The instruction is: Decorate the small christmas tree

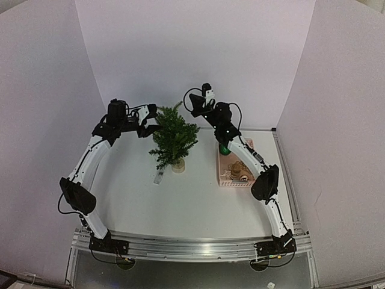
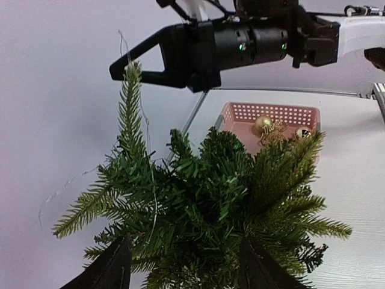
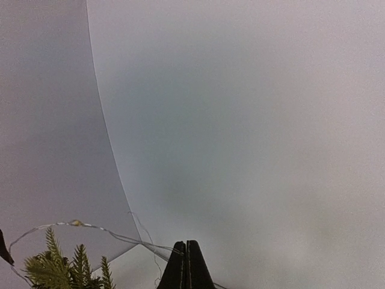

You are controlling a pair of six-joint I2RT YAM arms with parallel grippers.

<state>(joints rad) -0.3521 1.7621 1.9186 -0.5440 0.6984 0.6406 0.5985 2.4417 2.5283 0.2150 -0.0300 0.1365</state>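
Observation:
The small christmas tree [image 1: 174, 138] stands mid-table, a dark green fir on a pale round base. My left gripper [image 1: 155, 128] is at its left side. In the left wrist view the left gripper [image 2: 183, 265] is open, its dark fingers [image 2: 111, 271] set wide apart with the tree's branches [image 2: 210, 198] between them. My right gripper [image 1: 189, 96] hovers just above the treetop. It is shut on a thin silver wire [image 3: 108, 230] that runs from its tips [image 3: 186, 244] toward the tree's needles [image 3: 60, 265]. The same wire [image 2: 143, 120] hangs down past the top sprig.
A pink basket [image 1: 224, 180] lies right of the tree under the right arm, with a green ball [image 1: 224, 149] and gold ornaments [image 2: 263, 123] inside. A small white object [image 1: 159, 176] lies on the table by the tree's base. White walls enclose the table.

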